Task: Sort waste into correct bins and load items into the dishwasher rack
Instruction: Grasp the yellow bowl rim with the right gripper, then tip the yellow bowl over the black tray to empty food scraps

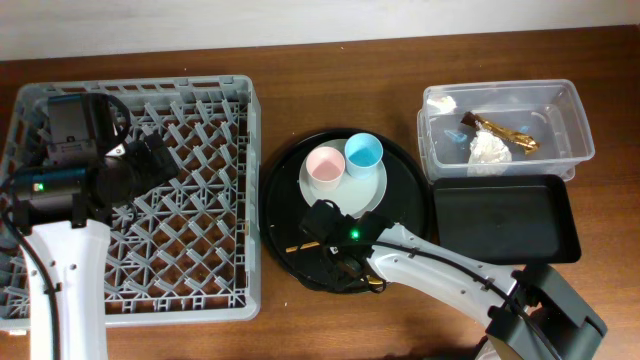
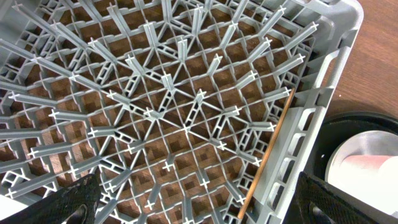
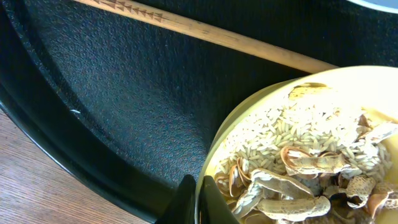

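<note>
right hand [image 3: 198,202] pinches the rim of the yellow bowl [image 3: 354,84], which holds rice and peanut shells [image 3: 311,168], over the round black tray [image 3: 124,106], near a wooden chopstick [image 3: 217,37] lying on that tray. left hand [image 2: 199,208] hangs wide open over the dishwasher rack [image 2: 311,112]; another chopstick [image 2: 273,146] lies along its wall.
</note>
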Controlling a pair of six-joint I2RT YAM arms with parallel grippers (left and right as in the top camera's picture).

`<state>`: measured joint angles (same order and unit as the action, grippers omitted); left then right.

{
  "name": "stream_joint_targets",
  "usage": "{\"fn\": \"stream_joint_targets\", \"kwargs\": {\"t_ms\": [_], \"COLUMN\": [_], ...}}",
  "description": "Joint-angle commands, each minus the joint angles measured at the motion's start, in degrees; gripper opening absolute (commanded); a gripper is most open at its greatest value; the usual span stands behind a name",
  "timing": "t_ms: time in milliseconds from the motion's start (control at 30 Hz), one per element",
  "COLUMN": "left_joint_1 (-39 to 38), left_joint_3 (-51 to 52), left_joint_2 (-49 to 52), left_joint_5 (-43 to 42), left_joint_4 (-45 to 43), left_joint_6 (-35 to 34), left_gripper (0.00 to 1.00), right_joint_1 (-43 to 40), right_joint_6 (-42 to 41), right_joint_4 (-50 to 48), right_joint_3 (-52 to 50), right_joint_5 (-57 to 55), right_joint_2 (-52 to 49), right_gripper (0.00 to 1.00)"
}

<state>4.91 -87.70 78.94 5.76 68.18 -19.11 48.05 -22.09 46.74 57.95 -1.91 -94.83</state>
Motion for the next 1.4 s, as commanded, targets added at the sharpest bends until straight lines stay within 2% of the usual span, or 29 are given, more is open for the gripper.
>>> {"fn": "stream_joint_targets", "kwargs": {"t_ms": [0, 200, 300, 367, 500, 633, 733, 800, 900, 1067, 1167, 1233, 1367], "left_joint_1": [0.2, 0.2, 0.2, 0.2, 0.2, 0.2, 0.2, 0.2, 0.2, 0.2, 0.2, 0.2, 0.2], "left_joint_3": [-0.3, -0.3, -0.3, -0.3, -0.3, -0.3, -0.3, -0.3, -0.3, -0.3, -0.3, -0.3, -0.3], "left_joint_2": [-0.8, -0.8, -0.8, -0.8, -0.8, -0.8, -0.8, -0.8, -0.8, -0.8, -0.8, -0.8, -0.8], "left_joint_5": [-0.4, -0.4, -0.4, -0.4, -0.4, -0.4, -0.4, -0.4, -0.4, -0.4, -0.4, -0.4, -0.4], "left_joint_4": [0.1, 0.1, 0.1, 0.1, 0.1, 0.1, 0.1, 0.1, 0.1, 0.1, 0.1, 0.1, 0.1], "left_joint_6": [-0.6, -0.6, -0.6, -0.6, -0.6, -0.6, -0.6, -0.6, -0.6, -0.6, -0.6, -0.6, -0.6], "left_gripper": [1.00, 0.99, 0.99, 0.99, 0.99, 0.99, 0.99, 0.99, 0.99, 0.99, 0.99, 0.99, 0.99], "right_joint_1": [0.3, -0.2, -3.2, -7.4, -16.5, -26.1, -37.5, -43.1, -53.0, -68.4, -76.5, -81.8, -87.5], "right_joint_6": [0.2, 0.8, 0.8, 0.8, 2.3, 5.4, 7.1, 10.6, 16.5, 28.7, 31.3, 34.3, 38.4], "right_joint_4": [0.7, 5.9, 13.9, 19.6, 25.0, 26.3, 26.2, 25.3, 24.0, 20.3, 14.4, 11.3, 8.4], "right_joint_3": [0.2, 5.3, 9.8, 14.3, 21.7, 24.7, 24.7, 24.7, 23.6, 17.1, 10.6, 5.7, -0.1], "right_joint_5": [-0.1, -3.0, -6.4, -9.0, -9.3, -9.3, -7.8, -2.2, 12.2, 32.5, 41.4, 52.1, 61.3], "right_joint_2": [0.1, 5.7, 7.1, 7.6, 8.7, 9.5, 9.4, 9.4, 9.3, 9.3, 9.2, 9.2, 9.2], "right_gripper": [0.04, 0.04, 0.04, 0.04, 0.04, 0.04, 0.04, 0.04, 0.04, 0.04, 0.04, 0.04, 0.04]}}
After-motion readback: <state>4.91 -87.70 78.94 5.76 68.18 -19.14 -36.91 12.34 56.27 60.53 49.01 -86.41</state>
